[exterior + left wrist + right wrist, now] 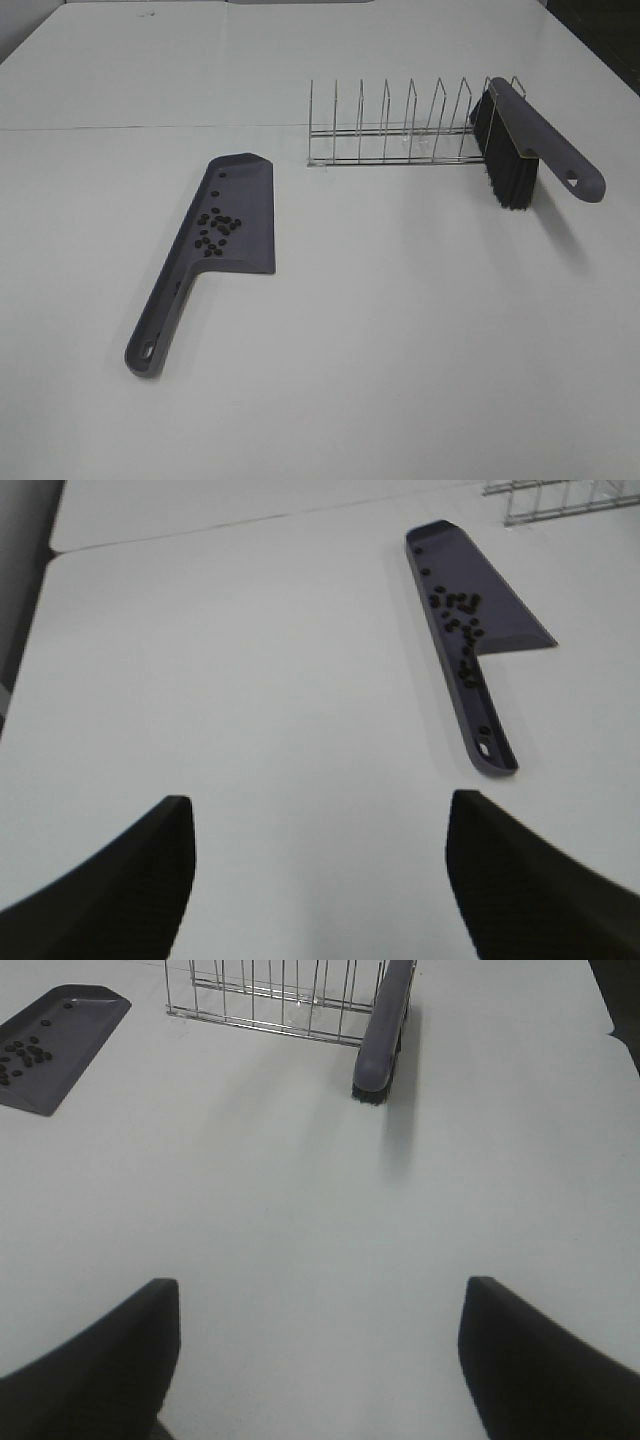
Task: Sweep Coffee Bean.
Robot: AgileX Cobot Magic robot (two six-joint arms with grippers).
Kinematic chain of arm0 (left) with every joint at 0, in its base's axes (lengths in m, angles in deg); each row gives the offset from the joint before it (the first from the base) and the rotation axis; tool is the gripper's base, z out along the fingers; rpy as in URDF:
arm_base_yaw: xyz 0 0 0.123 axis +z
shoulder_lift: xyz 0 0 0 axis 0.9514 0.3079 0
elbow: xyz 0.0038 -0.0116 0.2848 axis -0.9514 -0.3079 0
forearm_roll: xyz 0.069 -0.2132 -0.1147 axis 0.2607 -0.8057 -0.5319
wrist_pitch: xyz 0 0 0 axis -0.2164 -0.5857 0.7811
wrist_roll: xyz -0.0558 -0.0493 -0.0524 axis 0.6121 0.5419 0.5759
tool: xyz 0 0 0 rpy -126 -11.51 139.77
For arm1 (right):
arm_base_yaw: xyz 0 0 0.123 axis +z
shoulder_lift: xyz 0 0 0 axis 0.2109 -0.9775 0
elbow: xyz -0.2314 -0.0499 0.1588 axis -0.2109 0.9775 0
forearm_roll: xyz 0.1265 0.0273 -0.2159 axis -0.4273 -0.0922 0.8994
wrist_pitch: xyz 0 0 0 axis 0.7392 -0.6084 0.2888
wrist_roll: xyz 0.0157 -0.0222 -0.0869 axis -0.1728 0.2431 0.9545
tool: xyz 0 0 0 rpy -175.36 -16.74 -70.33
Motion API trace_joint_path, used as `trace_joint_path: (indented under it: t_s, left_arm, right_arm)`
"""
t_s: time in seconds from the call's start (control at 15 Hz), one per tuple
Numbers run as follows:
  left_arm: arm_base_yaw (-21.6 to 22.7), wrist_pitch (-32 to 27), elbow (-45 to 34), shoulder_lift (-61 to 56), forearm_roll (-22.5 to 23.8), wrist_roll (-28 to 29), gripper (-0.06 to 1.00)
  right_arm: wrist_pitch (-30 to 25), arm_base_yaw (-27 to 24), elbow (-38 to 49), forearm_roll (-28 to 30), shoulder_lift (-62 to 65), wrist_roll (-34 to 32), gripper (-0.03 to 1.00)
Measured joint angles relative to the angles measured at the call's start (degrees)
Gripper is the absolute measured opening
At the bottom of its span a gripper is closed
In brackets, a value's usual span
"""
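A purple-grey dustpan (236, 205) lies flat on the white table, left of the middle, its handle toward the front. Several tiny dark coffee beans (214, 232) lie on its blade. The pan and beans also show in the left wrist view (478, 620) and at the edge of the right wrist view (50, 1045). A grey brush with black bristles (510, 150) leans in the right end of a wire rack (400, 128); it also shows in the right wrist view (383, 1035). My left gripper (318, 865) and right gripper (318, 1345) are open, empty, and far from both tools.
The wire rack (270, 1000) with several upright dividers stands behind the middle of the table. A seam (150, 128) crosses the white table top at the back. Neither arm shows in the exterior high view.
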Motion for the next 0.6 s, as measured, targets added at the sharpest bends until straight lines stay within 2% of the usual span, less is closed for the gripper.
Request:
trace_joint_path:
  t_s: [0.13, 0.6]
  left_arm:
    - [2.41, 0.0, 0.0, -2.23, 0.0, 0.0, 0.65]
    - [2.81, 0.0, 0.0, -2.41, 0.0, -0.06, 0.65]
  right_arm:
    - [0.0, 0.0, 0.0, 0.0, 0.0, 0.0, 0.72]
    - [0.0, -2.58, 0.0, -0.06, 0.0, 0.0, 0.72]
